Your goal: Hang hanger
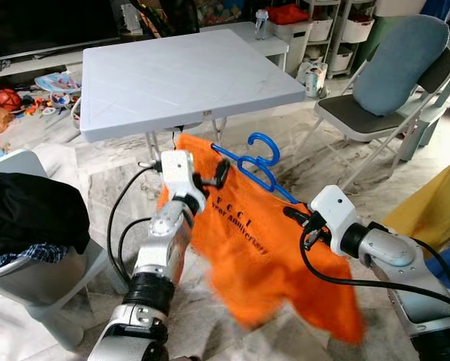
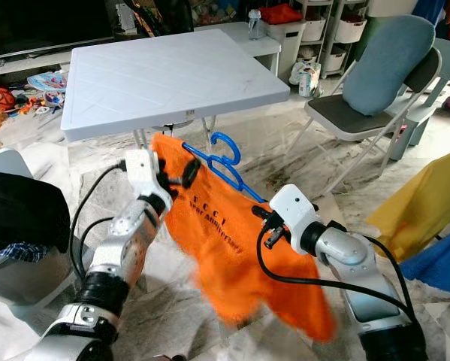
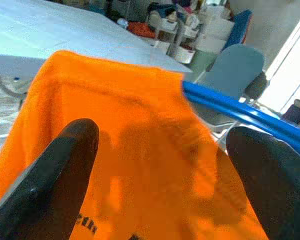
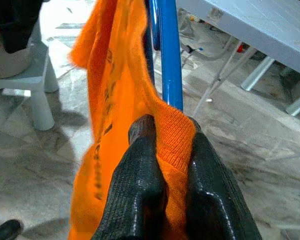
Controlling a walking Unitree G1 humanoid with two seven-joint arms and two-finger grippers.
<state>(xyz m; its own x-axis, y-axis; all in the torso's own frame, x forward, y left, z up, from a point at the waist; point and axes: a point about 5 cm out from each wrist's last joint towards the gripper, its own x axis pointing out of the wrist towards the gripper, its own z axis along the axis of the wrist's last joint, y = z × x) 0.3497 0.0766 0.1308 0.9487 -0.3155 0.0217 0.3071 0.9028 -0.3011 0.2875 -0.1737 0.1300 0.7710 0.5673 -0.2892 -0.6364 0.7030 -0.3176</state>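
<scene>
Right wrist view shows my right gripper pinching shirt and hanger together above table height, while my left gripper gapes wide, its 2 fingers off the cloth.

Both arms are silver metal with ribbed black joint collars. Each wrist carries a white housing. Black cables loop along the left arm and under the right arm. The fingers are long, black and finely textured.

One blue hanger, one orange shirt, one white table, one folding chair.
</scene>
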